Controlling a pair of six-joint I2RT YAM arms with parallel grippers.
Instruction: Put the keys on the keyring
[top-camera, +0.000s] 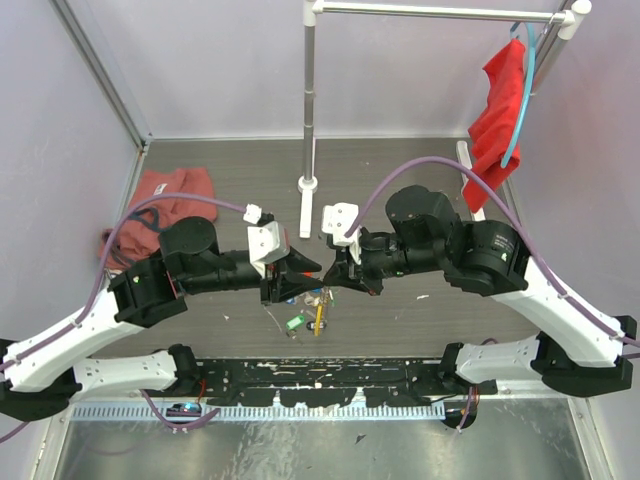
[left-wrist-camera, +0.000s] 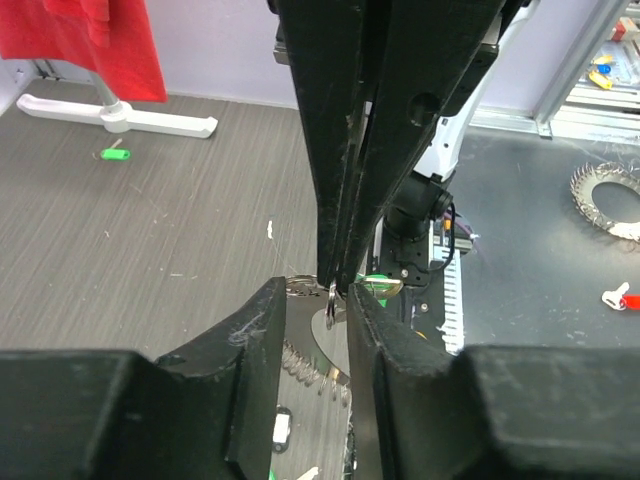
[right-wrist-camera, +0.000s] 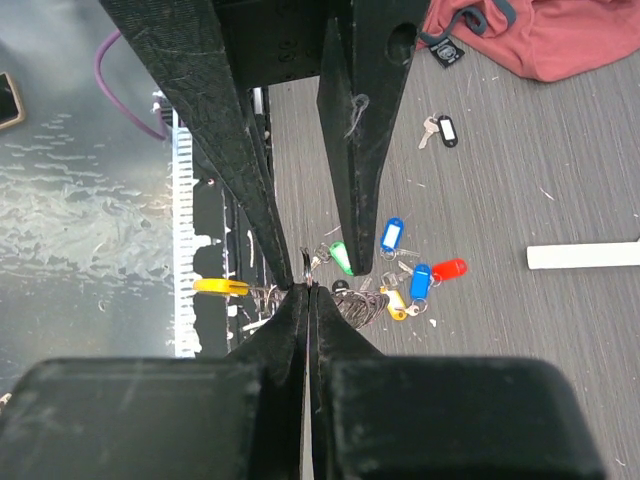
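Grey table (top-camera: 400, 170): right tool (right-wrist-camera: 305, 292) pinches keyring (right-wrist-camera: 220, 287) (tips pressed together); left tool (left-wrist-camera: 318, 300) closing.

Grey table (top-camera: 400, 170) bears black-tagged key (right-wrist-camera: 445, 130), pink cloth (top-camera: 165, 195).

Mid table (top-camera: 400, 170), twd near edge: keys (right-wrist-camera: 418, 282) in a heap, keyring (right-wrist-camera: 222, 286) hanging from right gripper above heap. Right above heap: left gripper (top-camera: 316, 268) & right gripper (top-camera: 332, 270) tip to tip, L coming in from left, R from right. Behind them, twd far wall: rack post (top-camera: 309, 100) on its foot (top-camera: 307, 210), crossbar (top-camera: 440, 12) running right from post top. On crossbar's right end: hanging cloth (top-camera: 497, 110), over 2nd foot (left-wrist-camera: 120, 115). Just beside that foot, on heap side but well apart from heap: lone key (left-wrist-camera: 115, 153). Far left on table: heaped cloth (top-camera: 165, 195), w/ stray key (right-wrist-camera: 445, 130) just beside it, btwn cloth & heap.
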